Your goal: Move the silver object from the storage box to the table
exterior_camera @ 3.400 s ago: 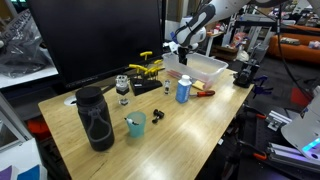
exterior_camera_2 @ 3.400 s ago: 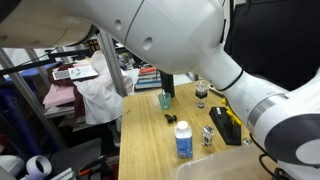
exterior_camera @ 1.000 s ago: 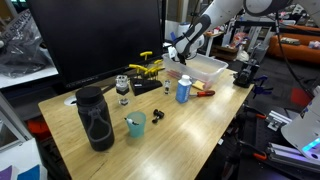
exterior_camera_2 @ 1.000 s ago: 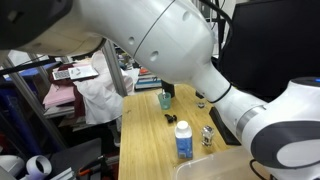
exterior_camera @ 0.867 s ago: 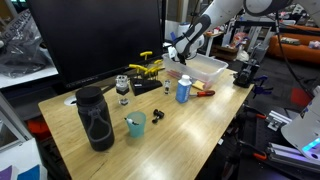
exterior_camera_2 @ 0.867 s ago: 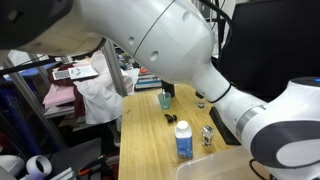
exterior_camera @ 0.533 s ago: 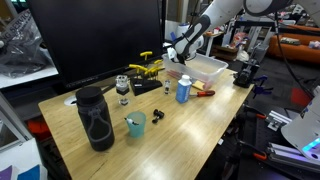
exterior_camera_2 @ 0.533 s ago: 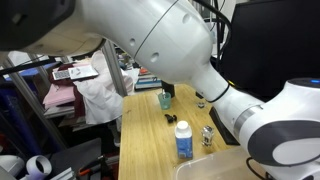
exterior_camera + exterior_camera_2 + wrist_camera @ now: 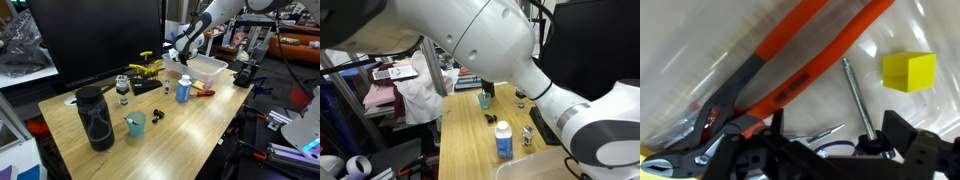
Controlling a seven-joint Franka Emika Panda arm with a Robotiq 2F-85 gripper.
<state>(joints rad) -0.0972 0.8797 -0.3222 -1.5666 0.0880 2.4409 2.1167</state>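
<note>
The storage box (image 9: 212, 70) stands at the far end of the table (image 9: 170, 125). My gripper (image 9: 181, 52) hangs over the box's near-left end. In the wrist view the box floor (image 9: 700, 40) holds orange-handled pliers (image 9: 790, 60), a yellow cube (image 9: 909, 70) and a thin silver rod with a black end (image 9: 854, 92). A small pointed silver piece (image 9: 826, 131) lies beside it. My gripper (image 9: 835, 142) is open, its black fingers on either side of the rod's black end. It does not hold anything.
A blue-labelled bottle (image 9: 183, 90) stands just in front of the box. A teal cup (image 9: 135, 124), a tall black bottle (image 9: 95, 118), a small jar (image 9: 123, 88) and yellow-handled tools (image 9: 148, 66) are on the table. A large dark monitor (image 9: 100, 40) stands behind.
Since 3.4 s ago my arm has come down and toward the box's left end. Over the last second it has come down a little further.
</note>
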